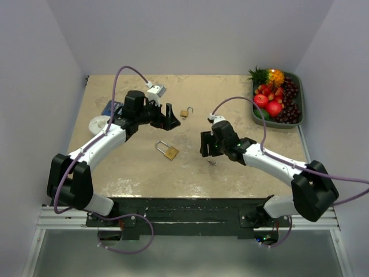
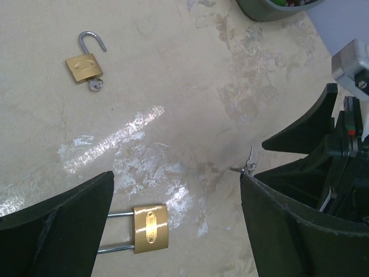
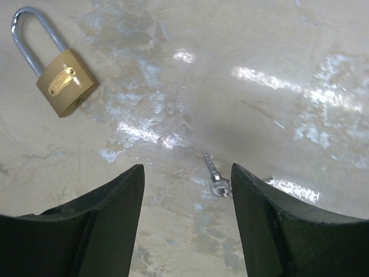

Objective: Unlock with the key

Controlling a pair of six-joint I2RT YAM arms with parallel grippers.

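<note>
The right gripper (image 3: 187,173) is hovering, jaws spread, near the key (image 3: 214,176). It likely needs pinching next, then carrying to the shut padlock (image 3: 60,81). The left gripper (image 2: 176,179) is idling, jaws spread.

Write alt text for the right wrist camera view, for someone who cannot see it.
The right gripper, its dark jaws spread open, hangs over a small silver key lying on the beige table. A brass padlock with its shackle shut lies at upper left.

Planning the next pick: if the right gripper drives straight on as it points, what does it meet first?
Most likely the bare table top, just beyond the loose key. The closed padlock sits off to one side, out of that line. Depth is unclear.
</note>
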